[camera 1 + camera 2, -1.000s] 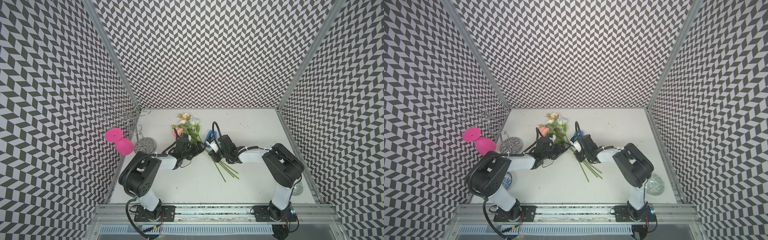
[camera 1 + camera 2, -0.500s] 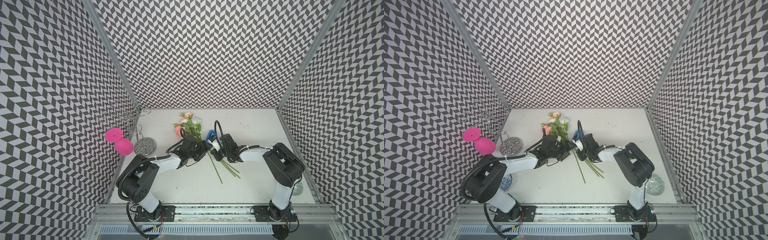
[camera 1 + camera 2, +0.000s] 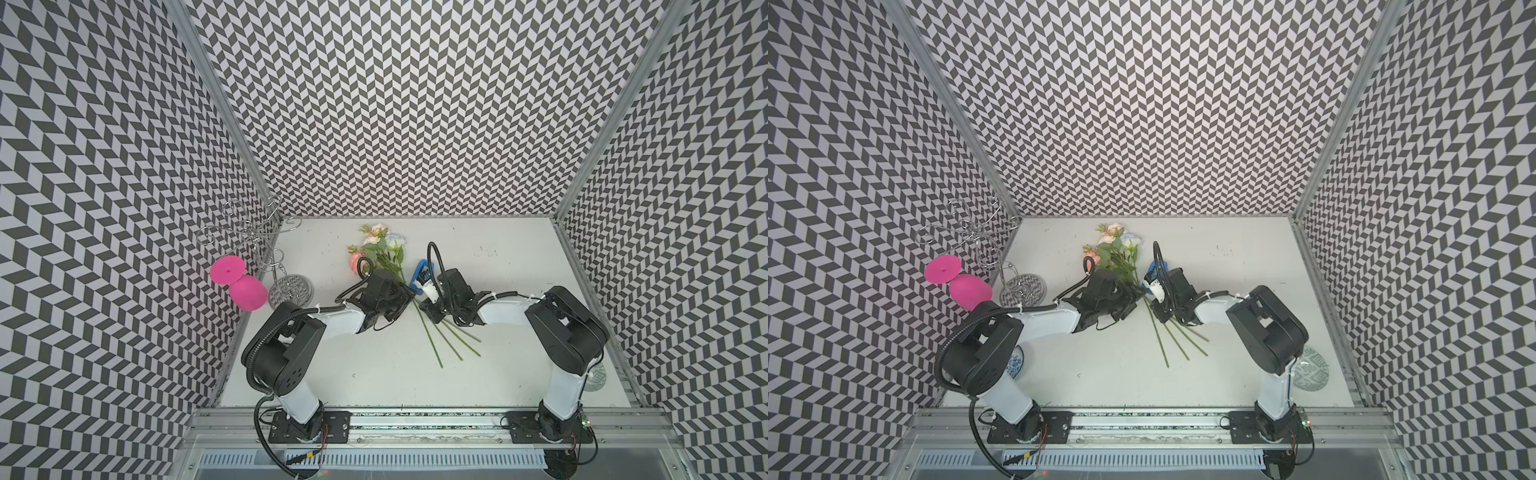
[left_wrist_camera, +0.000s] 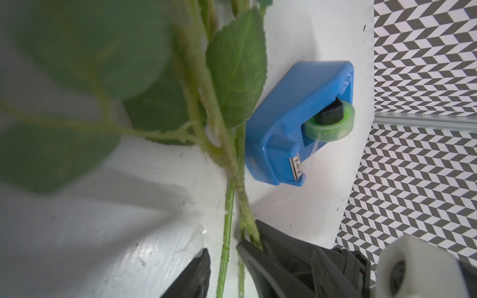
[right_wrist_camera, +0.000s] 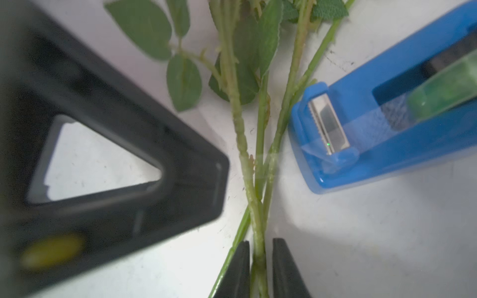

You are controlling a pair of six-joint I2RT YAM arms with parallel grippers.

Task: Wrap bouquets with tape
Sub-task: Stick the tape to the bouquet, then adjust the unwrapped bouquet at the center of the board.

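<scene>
Currently logged, left to right, each placed by the tape dispenser (image 4: 291, 113):

1. Pink goblet (image 3: 248, 293): well left of the dispenser; not involved.
2. Left gripper (image 4: 223, 249): just left of the dispenser. Jaws apart with stems running between them; nothing clamped.
3. Bouquets (image 4: 236, 67): 3 stems just left of the dispenser, against its cutter end. Long axis: blooms beyond the dispenser, cut ends fanned on its near side.
4. Right gripper (image 5: 261, 242): just on the dispenser's near side. Jaws sit narrowly either side of the stems; whether they press, cannot tell.

Judgement: the right gripper is nearer the cut ends and the left nearer the leaves, so the stretch beside the cutter lies between them.
</scene>
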